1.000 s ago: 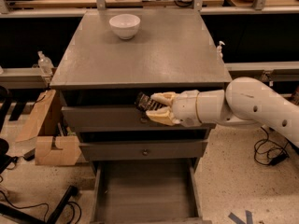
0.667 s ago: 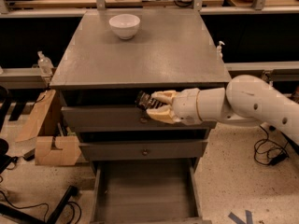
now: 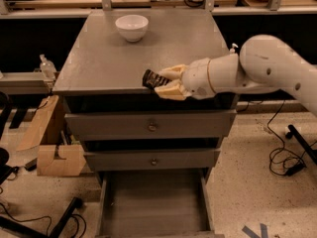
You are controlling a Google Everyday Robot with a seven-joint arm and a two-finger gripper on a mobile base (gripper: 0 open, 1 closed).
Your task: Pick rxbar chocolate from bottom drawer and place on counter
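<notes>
A small black-wrapped snack bar, the rxbar chocolate [image 3: 150,78], is held at the near edge of the table [image 3: 99,58], the grey top of a three-drawer cabinet. The bar sits a little right of the edge's middle. Its left end pokes out free, and its right end is pinched between two cream-coloured fingers [image 3: 173,73]. The gripper [image 3: 159,82] is narrowed onto the bar, one finger above and one below. It reaches in from the right on a thick white arm [image 3: 277,68]. Whether the bar touches the table or hangs just above its lip cannot be told.

At the far side of the table stands a white bowl [image 3: 132,27], well apart from the bar. Below the table are two closed grey drawers with round knobs [image 3: 151,125]. Under them the bottom drawer [image 3: 153,202] is pulled out toward the viewer, its floor bare. A cardboard box [image 3: 54,157] sits on the floor to the left.

The main risk, judged from here, is the bar's place right at the lip. If the fingers let go now, it may overhang, tip off the near edge and fall toward the open drawer or the floor. The lower finger also looks level with the edge and may catch on it if the arm pushes farther in without rising.
</notes>
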